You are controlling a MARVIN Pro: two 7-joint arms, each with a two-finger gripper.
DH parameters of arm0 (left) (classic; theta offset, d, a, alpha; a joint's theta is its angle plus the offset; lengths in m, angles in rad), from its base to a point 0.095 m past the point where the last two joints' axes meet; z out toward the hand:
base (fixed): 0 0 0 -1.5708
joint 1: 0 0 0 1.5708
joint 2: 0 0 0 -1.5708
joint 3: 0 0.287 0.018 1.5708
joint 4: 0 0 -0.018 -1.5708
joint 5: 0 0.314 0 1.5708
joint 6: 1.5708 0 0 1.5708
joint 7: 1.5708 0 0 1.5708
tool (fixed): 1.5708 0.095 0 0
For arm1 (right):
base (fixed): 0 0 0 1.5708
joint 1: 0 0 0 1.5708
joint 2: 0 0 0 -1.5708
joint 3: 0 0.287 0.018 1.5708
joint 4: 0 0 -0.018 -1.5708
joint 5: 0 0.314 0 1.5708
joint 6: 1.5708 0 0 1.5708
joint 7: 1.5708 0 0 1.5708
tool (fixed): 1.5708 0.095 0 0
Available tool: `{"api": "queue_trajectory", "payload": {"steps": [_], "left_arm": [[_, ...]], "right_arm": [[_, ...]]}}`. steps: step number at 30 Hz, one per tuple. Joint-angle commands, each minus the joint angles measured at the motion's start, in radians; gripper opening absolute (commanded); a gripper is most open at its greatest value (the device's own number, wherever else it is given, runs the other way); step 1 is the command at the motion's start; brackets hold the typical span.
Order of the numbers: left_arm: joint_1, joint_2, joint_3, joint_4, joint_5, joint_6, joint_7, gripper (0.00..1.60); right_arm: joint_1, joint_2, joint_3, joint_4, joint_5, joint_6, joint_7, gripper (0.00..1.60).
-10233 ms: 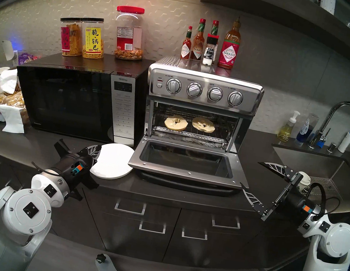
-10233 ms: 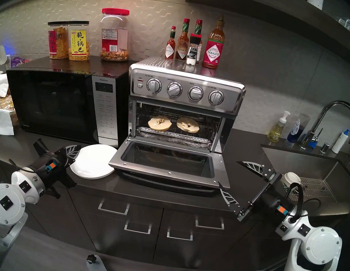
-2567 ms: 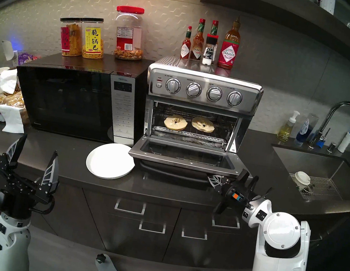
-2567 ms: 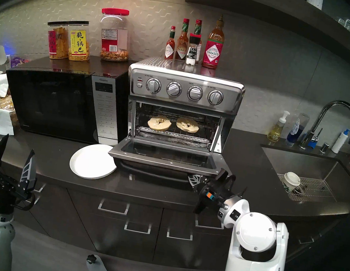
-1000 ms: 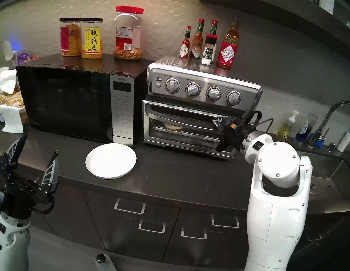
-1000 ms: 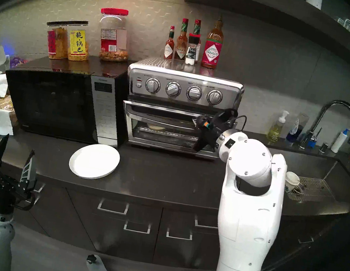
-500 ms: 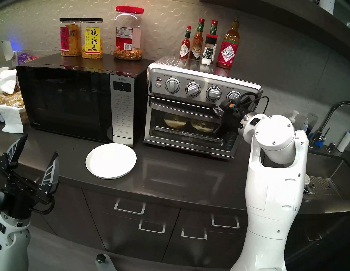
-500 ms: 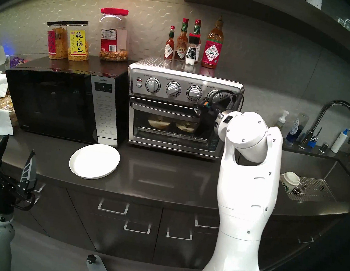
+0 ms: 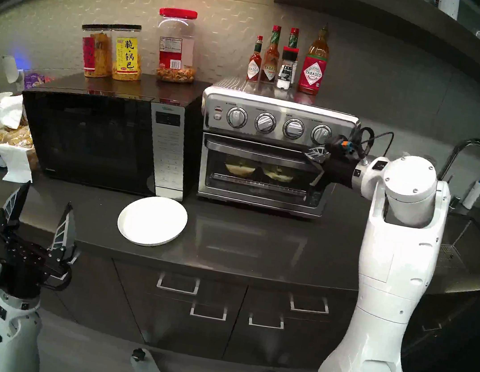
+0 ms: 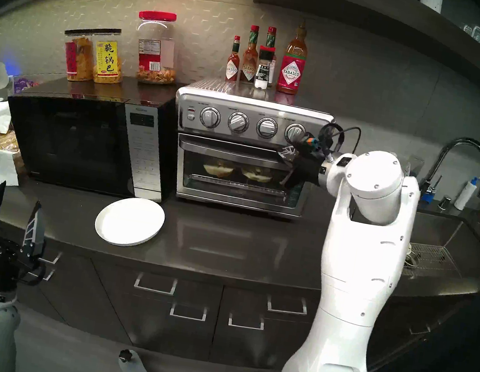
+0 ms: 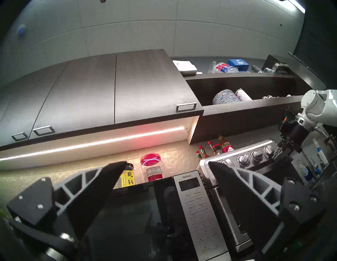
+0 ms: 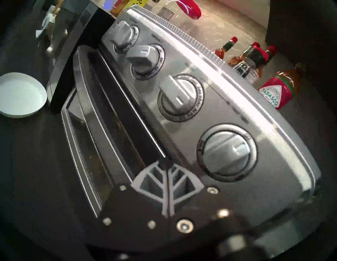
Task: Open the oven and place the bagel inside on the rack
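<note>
The stainless oven (image 9: 279, 109) stands on the counter with its glass door (image 9: 258, 180) shut. Behind the glass lie the two bagel halves (image 9: 239, 169) (image 9: 278, 174), side by side; the rack under them is hard to make out. My right gripper (image 9: 311, 155) is shut with nothing in it. Its tips sit at the right end of the door's top edge, just below the rightmost knob (image 12: 227, 153); the right wrist view shows this gripper (image 12: 165, 163) there too. My left gripper (image 9: 48, 194) stands open and empty, pointing up, in front of the counter's left part.
A black microwave (image 9: 89, 138) stands left of the oven, with snack jars (image 9: 125, 53) on top. A white plate (image 9: 152, 220) lies on the counter in front. Sauce bottles (image 9: 314, 64) stand on the oven. The faucet (image 9: 476, 149) and the sink are at the right.
The oven door swung up from fully open to fully shut with my right gripper on it. That gripper then drew slightly right. My left gripper shifted a little left and up.
</note>
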Motion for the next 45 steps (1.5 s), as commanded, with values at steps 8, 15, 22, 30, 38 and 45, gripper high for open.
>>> {"api": "queue_trajectory", "payload": {"steps": [8,15,22,30,38,45], "left_arm": [[0.005,0.005,0.003,-0.014,0.003,0.000,-0.070,1.60],[0.005,0.005,0.003,-0.014,0.003,0.000,-0.072,1.60],[0.000,-0.001,-0.003,-0.011,-0.011,0.000,-0.100,1.60],[0.001,0.000,-0.002,-0.011,-0.011,0.000,-0.098,1.60],[-0.001,-0.002,-0.004,-0.010,-0.015,0.000,-0.104,1.60],[0.005,0.005,0.002,-0.013,-0.005,0.000,-0.081,1.60]], "right_arm": [[-0.145,-0.054,0.184,-0.205,0.150,-0.060,-0.003,0.00],[-0.237,-0.084,0.260,-0.287,0.252,-0.068,-0.028,0.00],[-0.271,-0.109,0.239,-0.237,0.303,-0.044,-0.124,0.00],[-0.230,-0.122,0.180,-0.161,0.267,0.029,-0.173,0.00],[-0.279,-0.112,0.179,-0.205,0.342,0.122,-0.171,0.00],[-0.368,-0.088,0.229,-0.301,0.442,0.108,-0.168,0.00]]}}
